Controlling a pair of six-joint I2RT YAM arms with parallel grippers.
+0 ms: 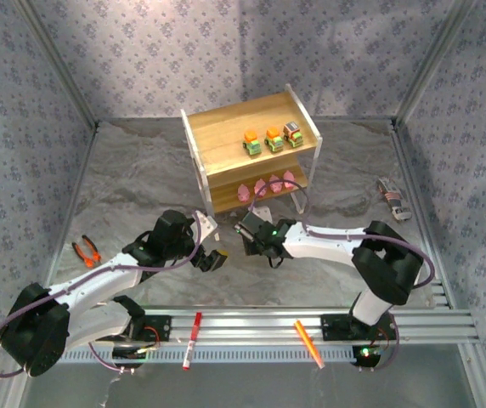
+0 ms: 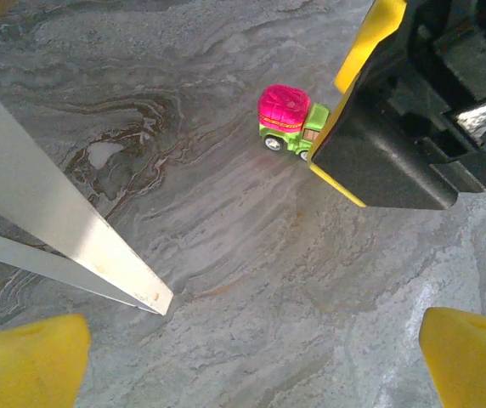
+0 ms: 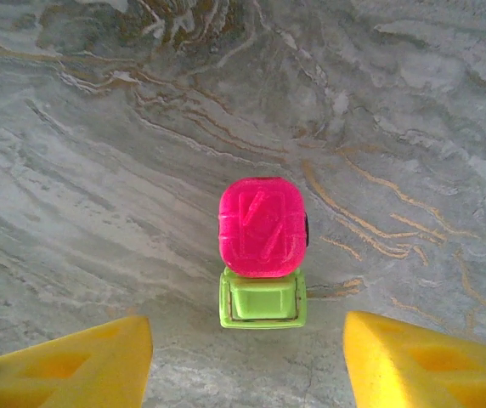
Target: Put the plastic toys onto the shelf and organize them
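Pink-topped truck [image 2: 287,121] partly behind right hand [image 2: 370,144].

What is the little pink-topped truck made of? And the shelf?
The truck looks like plastic: bright solid colours, smooth moulded ridges, a slight shine. The shelf seems to be pale wood boards, streaked with grain, in a thin white frame, probably painted metal, though that is hard to tell.
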